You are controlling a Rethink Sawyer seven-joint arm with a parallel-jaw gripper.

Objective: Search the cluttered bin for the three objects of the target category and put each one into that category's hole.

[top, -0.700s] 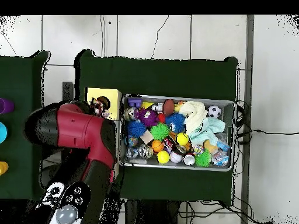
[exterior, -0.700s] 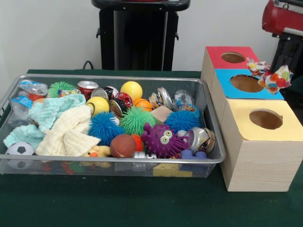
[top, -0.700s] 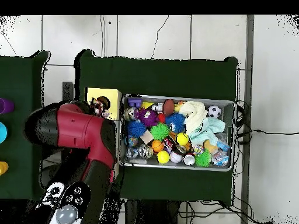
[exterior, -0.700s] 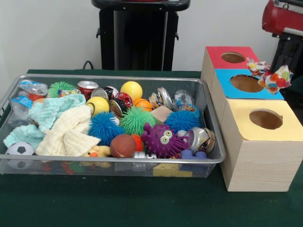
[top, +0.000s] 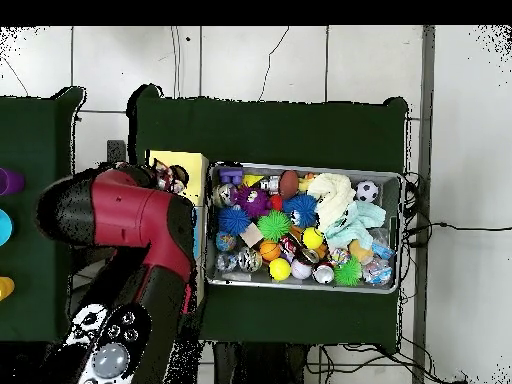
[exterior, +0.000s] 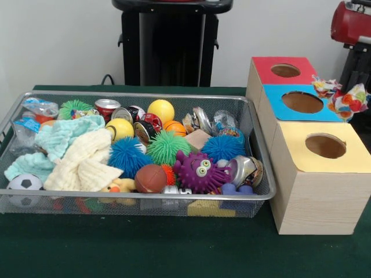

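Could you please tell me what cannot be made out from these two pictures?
Overhead view: the arm hides the red box and the blue box.
Front view: the right edge cuts off the arm.
Front view: the cloths cover part of the bin contents.

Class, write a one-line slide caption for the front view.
Wire-mesh bin crammed with toys beside red, blue and yellow boxes.
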